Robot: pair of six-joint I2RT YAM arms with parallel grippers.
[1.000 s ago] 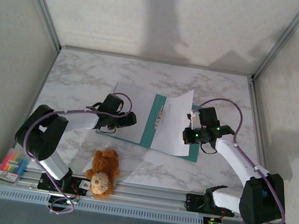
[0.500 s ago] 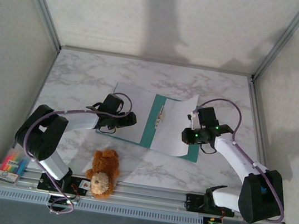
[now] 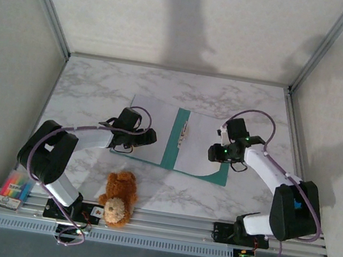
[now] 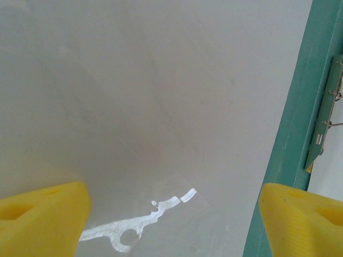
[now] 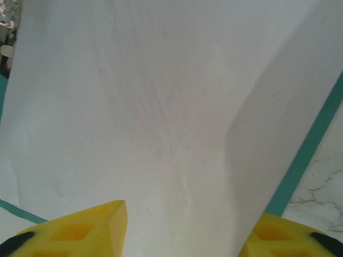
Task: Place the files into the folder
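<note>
On the folder (image 3: 172, 145), right half: limp, light files (image 3: 198, 147); pinch an edge. Wide open, empty: left gripper (image 3: 149, 137); about half open and still opening: right gripper (image 3: 214, 153).

Open flat mid-table: thin teal-green rectangular folder (image 3: 174, 143), pale inside; plain white paper sheets (image 3: 198, 144) on right half, near-right corner curled up.

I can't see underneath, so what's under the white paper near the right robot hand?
The teal folder is under it: its edge peeks out beside the paper. Whatever else lies beneath is covered by the sheet.
</note>
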